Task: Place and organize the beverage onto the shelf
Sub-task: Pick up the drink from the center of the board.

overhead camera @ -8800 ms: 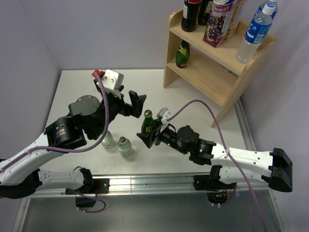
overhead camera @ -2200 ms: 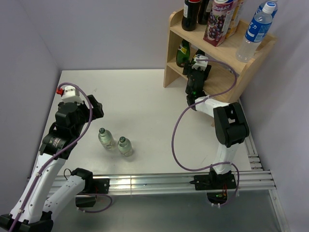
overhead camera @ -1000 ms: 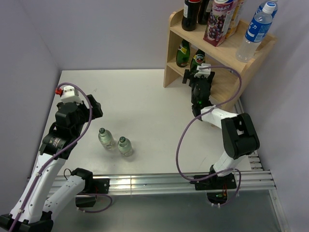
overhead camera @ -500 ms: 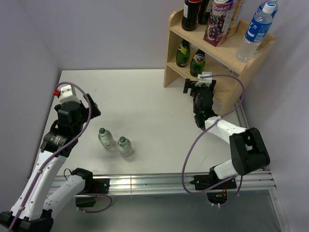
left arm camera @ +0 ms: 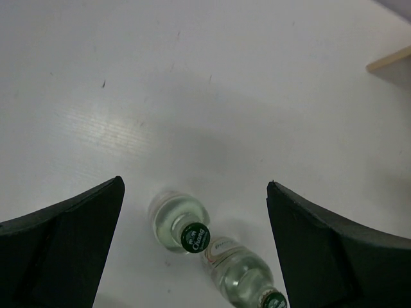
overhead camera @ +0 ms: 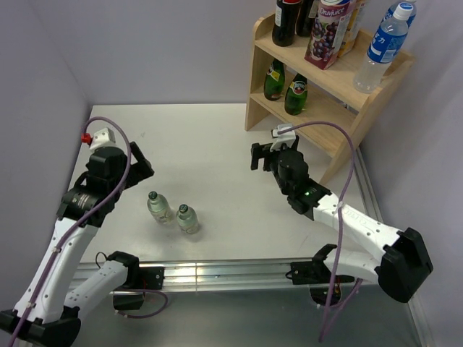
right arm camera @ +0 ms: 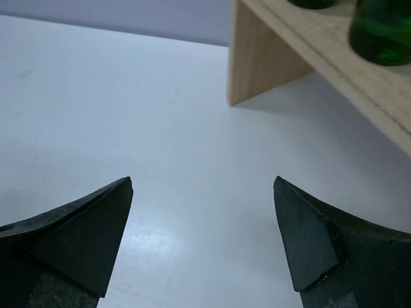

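While both arms hang empty over the smooth white table (overhead camera: 217, 144), two small clear bottles stand upright near the front left with their long axes vertical and green screw caps up. The left clear bottle (overhead camera: 158, 206) and the right clear bottle (overhead camera: 188, 219) are just beside each other, the right one slightly nearer. The left wrist view looks down on their round caps (left arm camera: 182, 226) (left arm camera: 241, 279). The left gripper (overhead camera: 135, 163) sits above and left of them, its black fingers spread wide, holding nothing. The right gripper (overhead camera: 262, 155) is right of centre, jaws wide apart and empty, facing the shelf foot. The shelf (overhead camera: 257, 87) is in the far right corner: pale plain wood, flat boards, solid side panels, two stepped tiers. At the left end of the lower tier two green glass bottles (overhead camera: 273, 79) (overhead camera: 295, 94) stand side by side, necks up. On the top tier, left to right, all upright: dark cola bottles (overhead camera: 286, 22) with tops cut off by the frame, a boxy juice carton (overhead camera: 327, 32) with grape print, and a clear water bottle (overhead camera: 382, 47) with blue label and cap at the right end.
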Controlling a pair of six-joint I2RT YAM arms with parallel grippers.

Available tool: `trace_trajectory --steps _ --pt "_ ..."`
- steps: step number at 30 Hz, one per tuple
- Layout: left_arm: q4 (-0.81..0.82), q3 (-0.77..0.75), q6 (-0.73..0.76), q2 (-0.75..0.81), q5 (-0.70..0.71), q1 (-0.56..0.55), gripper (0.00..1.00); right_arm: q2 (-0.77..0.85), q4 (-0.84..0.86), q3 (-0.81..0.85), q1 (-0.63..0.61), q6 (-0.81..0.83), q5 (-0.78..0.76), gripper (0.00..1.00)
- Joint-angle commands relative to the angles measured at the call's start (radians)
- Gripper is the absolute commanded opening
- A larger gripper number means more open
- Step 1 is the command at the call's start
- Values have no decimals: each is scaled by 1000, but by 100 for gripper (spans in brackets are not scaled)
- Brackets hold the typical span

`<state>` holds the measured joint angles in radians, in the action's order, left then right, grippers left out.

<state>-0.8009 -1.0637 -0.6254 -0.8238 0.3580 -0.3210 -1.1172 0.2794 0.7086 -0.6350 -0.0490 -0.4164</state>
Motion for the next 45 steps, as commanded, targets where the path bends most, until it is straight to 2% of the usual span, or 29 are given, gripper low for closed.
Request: trace_trajectory --steps 1,4,8,11,18,19,21,22,25,27,31,33,34,36,41,45 --pt "-98 -30 6 -41 -97 2 99 69 -172 66 -46 -74 76 97" --pt "-142 -9 26 -58 -96 2 99 99 -247 81 -66 -89 178 96" --pt "-202 20 26 -90 -70 -13 99 111 -315 97 -83 -92 220 95" --pt "-215 28 9 -107 -109 -67 97 118 -312 86 -91 -92 248 95" --pt "-225 37 -10 -195 -65 -144 88 132 -296 52 -98 -103 320 93" --pt "-221 41 -11 -204 -62 -144 80 135 -295 43 -98 -101 327 93" --pt "-224 44 -11 -238 -65 -147 72 145 -296 37 -100 -97 334 93" --pt "-222 44 -11 -247 -67 -147 63 148 -298 32 -101 -95 334 93" --pt "-218 42 -14 -270 -51 -159 53 157 -299 23 -101 -84 335 93" --pt "-222 39 -17 -281 -42 -162 50 165 -296 19 -101 -81 343 93" --pt "-227 36 -22 -287 -36 -171 26 165 -286 11 -101 -81 349 93" --pt "-227 38 -22 -288 -31 -173 22 157 -284 12 -101 -84 360 93" --pt "-228 31 -23 -287 -25 -174 11 155 -284 14 -103 -86 367 92" --pt "-233 12 -23 -282 -13 -174 0 154 -284 12 -103 -94 389 92" --pt "-239 -71 -5 -233 61 -178 0 158 -244 12 -103 -110 433 92" --pt "-221 -131 47 -192 67 -176 0 160 -220 12 -103 -126 491 92"
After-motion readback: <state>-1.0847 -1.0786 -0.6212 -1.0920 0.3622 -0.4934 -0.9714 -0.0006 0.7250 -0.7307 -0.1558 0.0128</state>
